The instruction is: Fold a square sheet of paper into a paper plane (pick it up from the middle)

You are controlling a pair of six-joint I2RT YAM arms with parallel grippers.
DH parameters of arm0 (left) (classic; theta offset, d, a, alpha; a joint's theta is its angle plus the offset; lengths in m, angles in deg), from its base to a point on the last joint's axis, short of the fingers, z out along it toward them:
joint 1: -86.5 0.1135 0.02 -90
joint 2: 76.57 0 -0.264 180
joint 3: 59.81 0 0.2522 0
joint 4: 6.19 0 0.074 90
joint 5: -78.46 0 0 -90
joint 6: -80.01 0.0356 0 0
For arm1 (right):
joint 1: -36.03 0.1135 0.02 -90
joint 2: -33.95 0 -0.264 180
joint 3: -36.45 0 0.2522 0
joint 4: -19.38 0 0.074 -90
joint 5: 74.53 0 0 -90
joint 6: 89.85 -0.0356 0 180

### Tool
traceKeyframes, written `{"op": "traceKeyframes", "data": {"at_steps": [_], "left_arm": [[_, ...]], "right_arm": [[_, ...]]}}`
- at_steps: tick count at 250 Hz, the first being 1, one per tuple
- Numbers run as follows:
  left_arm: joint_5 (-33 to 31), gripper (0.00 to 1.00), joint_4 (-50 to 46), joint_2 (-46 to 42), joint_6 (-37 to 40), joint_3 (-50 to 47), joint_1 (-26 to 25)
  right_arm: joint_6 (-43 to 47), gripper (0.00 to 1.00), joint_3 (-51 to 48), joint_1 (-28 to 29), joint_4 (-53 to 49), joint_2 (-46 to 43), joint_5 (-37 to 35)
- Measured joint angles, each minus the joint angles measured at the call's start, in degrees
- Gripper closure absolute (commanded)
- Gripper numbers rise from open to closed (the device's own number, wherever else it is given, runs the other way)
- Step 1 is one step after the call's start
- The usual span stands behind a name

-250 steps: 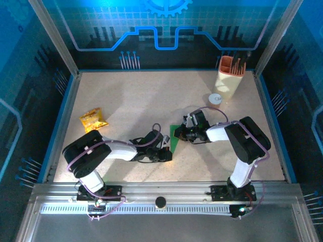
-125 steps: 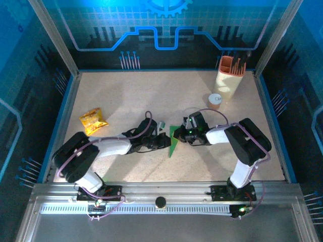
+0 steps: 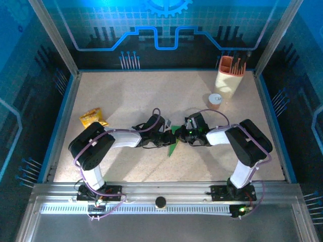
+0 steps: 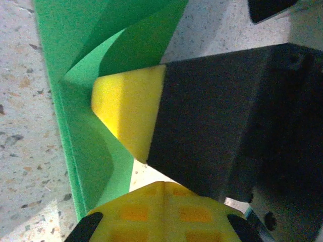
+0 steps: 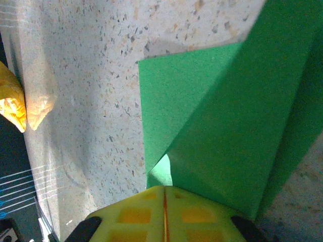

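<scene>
The left arm (image 3: 121, 141) and right arm (image 3: 227, 133) meet over the green paper (image 3: 173, 144), blocking the middle of the tabletop (image 3: 126, 96). A snack packet (image 3: 93, 118) sits left; a holder (image 3: 229, 75) and small cup (image 3: 215, 100) crowd the far right. The far left is open.

You had a yellow packet (image 3: 93, 118) lying at the table's (image 3: 126, 96) left side. At the far right corner stood a cream holder (image 3: 228, 80) with dark tools in its orange insert, and a small round cup (image 3: 215, 100) sat just beside it.
</scene>
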Motion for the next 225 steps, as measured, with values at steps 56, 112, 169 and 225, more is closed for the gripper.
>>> {"op": "traceKeyframes", "data": {"at_steps": [56, 112, 169, 225], "left_arm": [[-1.0, 0.97, -0.2, 1.4, 0.7, 0.0, 0.0], [-1.5, 0.97, -1.0, 3.3, 1.2, 0.4, 0.0], [-1.5, 1.00, -3.9, 4.1, 3.2, 2.0, -0.1], [-1.5, 1.00, -3.0, 2.3, 6.3, -0.9, -0.2]], "right_arm": [[0.0, 0.88, 0.0, 0.0, -0.2, -0.1, -0.2], [0.0, 0.88, 0.0, 0.1, -0.4, -0.1, 0.5], [0.1, 0.86, 0.1, 0.1, -0.8, -0.4, 0.8], [2.8, 0.85, 0.1, -2.8, -6.5, -5.6, 1.8]]}}
